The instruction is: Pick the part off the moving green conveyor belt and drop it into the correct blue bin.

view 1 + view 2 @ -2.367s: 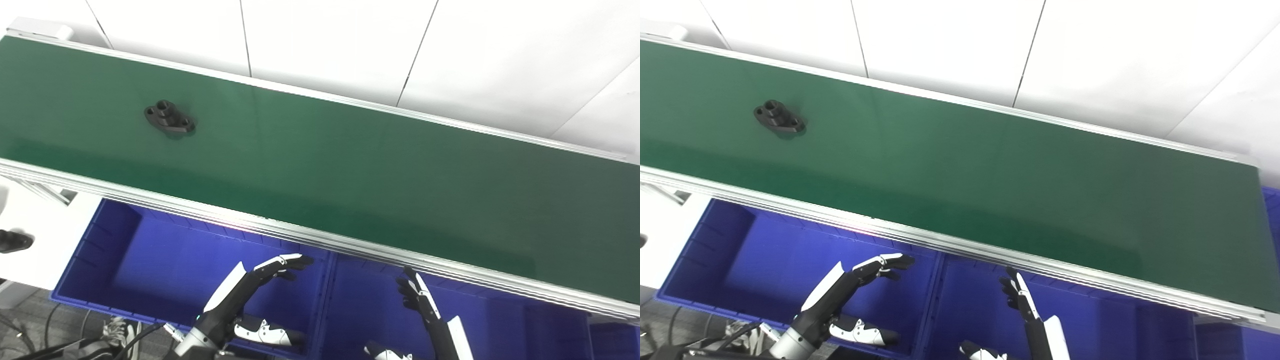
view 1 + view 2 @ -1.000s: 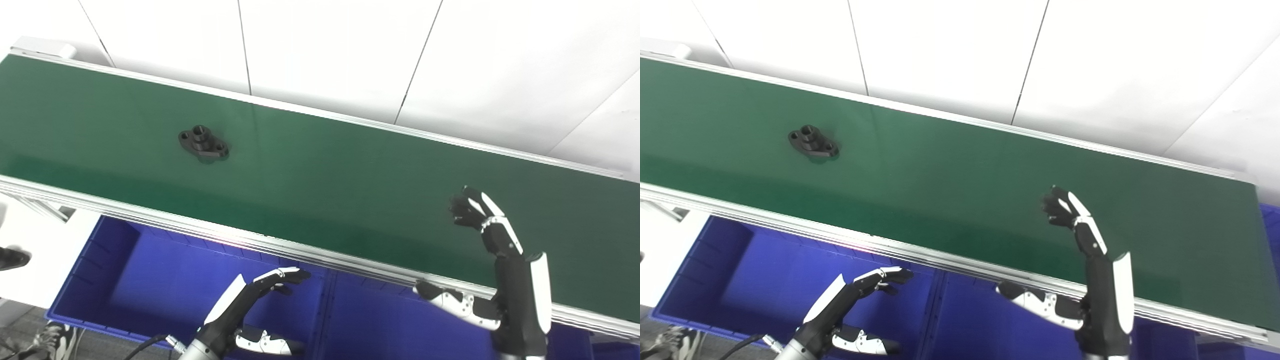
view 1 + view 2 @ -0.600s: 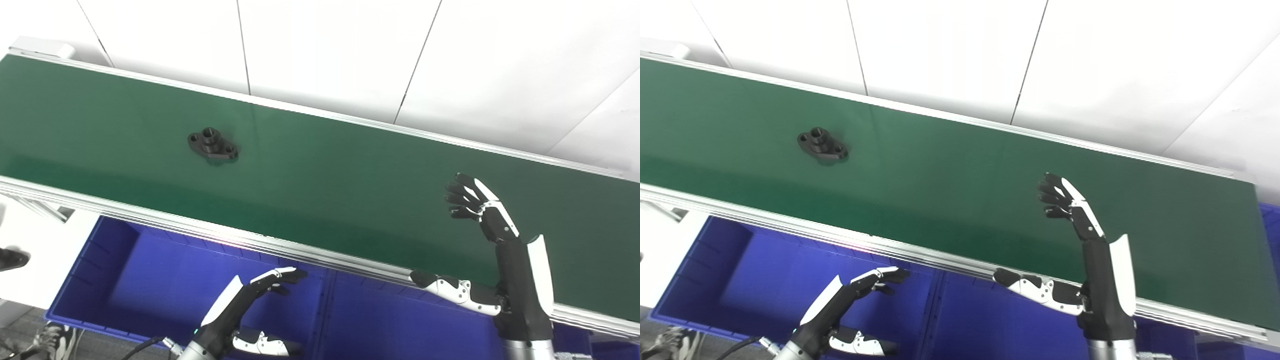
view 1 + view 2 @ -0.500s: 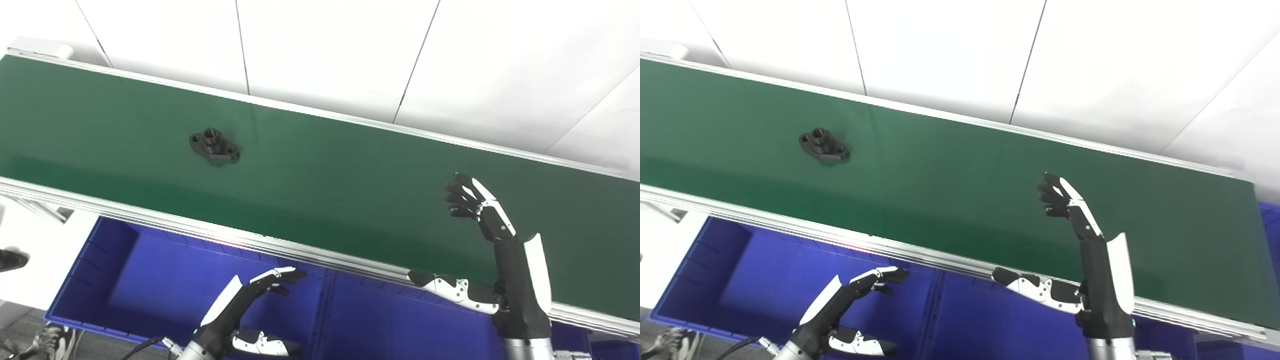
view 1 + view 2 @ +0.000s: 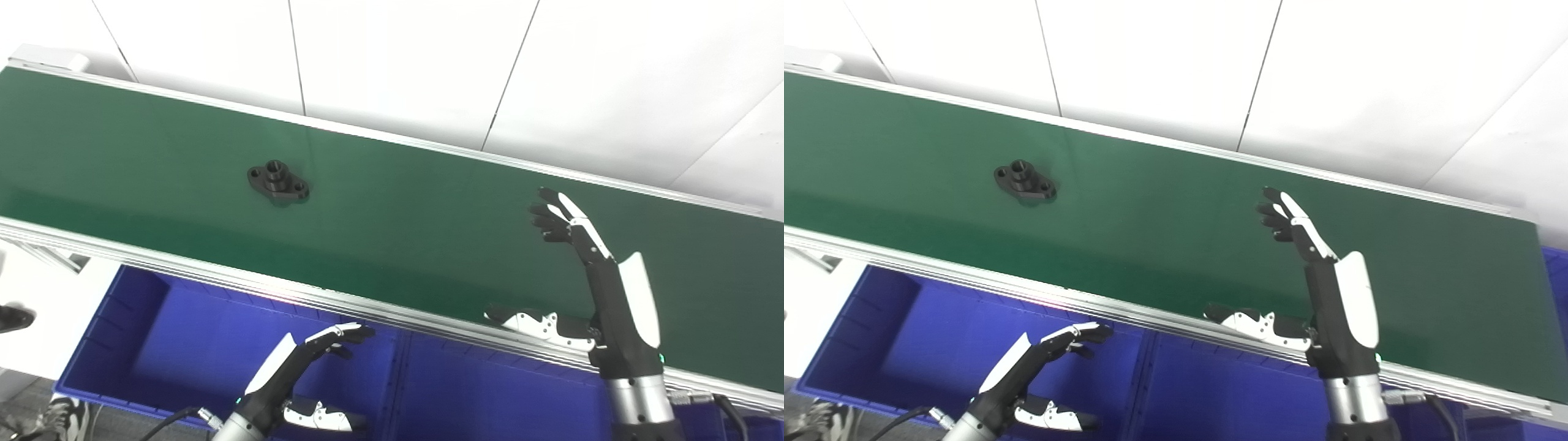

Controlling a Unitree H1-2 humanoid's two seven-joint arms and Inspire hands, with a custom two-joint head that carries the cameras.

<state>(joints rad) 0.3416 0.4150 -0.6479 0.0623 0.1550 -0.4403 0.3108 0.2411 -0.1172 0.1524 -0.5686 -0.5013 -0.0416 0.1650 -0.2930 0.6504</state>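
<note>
A black flanged part (image 5: 278, 182) with a round hub and two bolt holes lies on the green conveyor belt (image 5: 398, 220), left of centre; it also shows in the right eye view (image 5: 1025, 180). My right hand (image 5: 579, 269) is open, fingers spread, held over the belt far to the right of the part, thumb stretched out to the left. My left hand (image 5: 306, 373) is open and empty, low over the left blue bin (image 5: 184, 331). A second blue bin (image 5: 490, 398) lies below the belt's near rail, to the right of the first.
The belt's aluminium near rail (image 5: 245, 278) runs between the belt and the bins. A white wall (image 5: 398, 61) rises behind the belt. A white surface (image 5: 37, 306) with a dark object (image 5: 12, 317) on it lies at the far left.
The part has travelled to the right along the belt. My right hand has risen from the right bin to over the belt and reached further out. My left hand has barely moved.
</note>
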